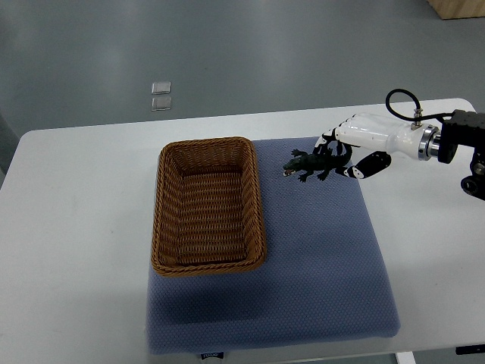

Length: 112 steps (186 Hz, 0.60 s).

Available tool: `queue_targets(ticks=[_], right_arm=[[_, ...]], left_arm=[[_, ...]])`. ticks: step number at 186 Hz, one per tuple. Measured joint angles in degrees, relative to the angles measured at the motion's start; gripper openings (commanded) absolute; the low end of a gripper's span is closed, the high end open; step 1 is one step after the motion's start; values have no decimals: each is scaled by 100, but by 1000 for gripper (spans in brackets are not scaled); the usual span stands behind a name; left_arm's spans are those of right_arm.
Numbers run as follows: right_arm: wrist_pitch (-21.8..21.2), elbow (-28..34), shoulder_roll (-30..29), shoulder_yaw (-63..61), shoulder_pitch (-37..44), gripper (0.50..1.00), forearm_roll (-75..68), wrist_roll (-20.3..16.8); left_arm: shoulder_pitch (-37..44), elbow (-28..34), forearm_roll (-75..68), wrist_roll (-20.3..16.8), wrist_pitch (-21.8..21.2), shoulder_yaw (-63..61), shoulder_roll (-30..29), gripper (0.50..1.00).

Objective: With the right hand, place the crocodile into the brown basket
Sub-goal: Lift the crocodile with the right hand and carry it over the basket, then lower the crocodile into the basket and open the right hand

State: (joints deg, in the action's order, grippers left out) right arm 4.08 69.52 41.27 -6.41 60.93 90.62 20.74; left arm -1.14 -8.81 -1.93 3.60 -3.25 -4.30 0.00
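Observation:
A dark green toy crocodile [309, 164] is over the far right part of the blue mat, head pointing left toward the basket. My right hand [345, 154], white with black fingertips, comes in from the right edge and has its fingers curled around the crocodile's tail end. I cannot tell whether the toy still touches the mat or hangs just above it. The brown wicker basket [170, 220] stands to the left of the crocodile on the mat, with nothing inside. My left arm does not show.
The blue mat [318, 258] lies on a white table [76, 227]. Two small clear squares [161, 95] lie on the grey floor beyond the table's far edge. A wooden box corner [458, 7] shows at the top right.

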Motion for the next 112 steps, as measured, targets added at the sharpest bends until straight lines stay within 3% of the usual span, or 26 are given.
queue_targets(ticks=[47,112], right_arm=[[-98,-348,-1088,21,682,527,18,0],[-100,-939,-2816,126,682,531,91,0]], left_arm=[[0,11,0,0,0,-15,0,1000],[0,12,0,0,0,-14,0,1000]])
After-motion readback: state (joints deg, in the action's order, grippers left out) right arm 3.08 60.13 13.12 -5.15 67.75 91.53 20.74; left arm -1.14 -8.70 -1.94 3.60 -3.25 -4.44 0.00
